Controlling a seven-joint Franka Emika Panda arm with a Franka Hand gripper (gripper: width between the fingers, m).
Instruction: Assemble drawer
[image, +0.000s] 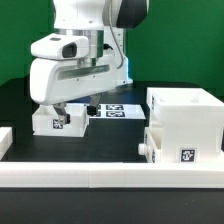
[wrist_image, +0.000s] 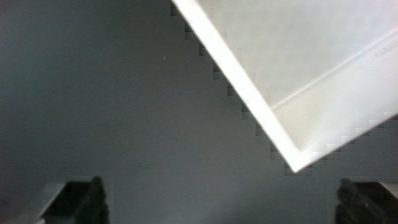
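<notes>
The tall boxy white housing (image: 185, 125) stands on the black table at the exterior view's right, open top up, with a tag on its front. One small white tray (image: 58, 122) with tags sits at the left. No second tray shows. My gripper (image: 62, 106) hangs just in front of that tray, near its front right corner. In the wrist view my gripper (wrist_image: 222, 205) is open and empty. Its dark fingers (wrist_image: 75, 200) stand wide apart over bare table. A corner of the white tray (wrist_image: 302, 60) lies beyond them, apart from the fingers.
The marker board (image: 112, 110) lies flat in the middle behind the tray. A long low white border rail (image: 100, 176) runs along the front edge, and a short piece (image: 4, 140) sits at the far left. A green wall stands behind.
</notes>
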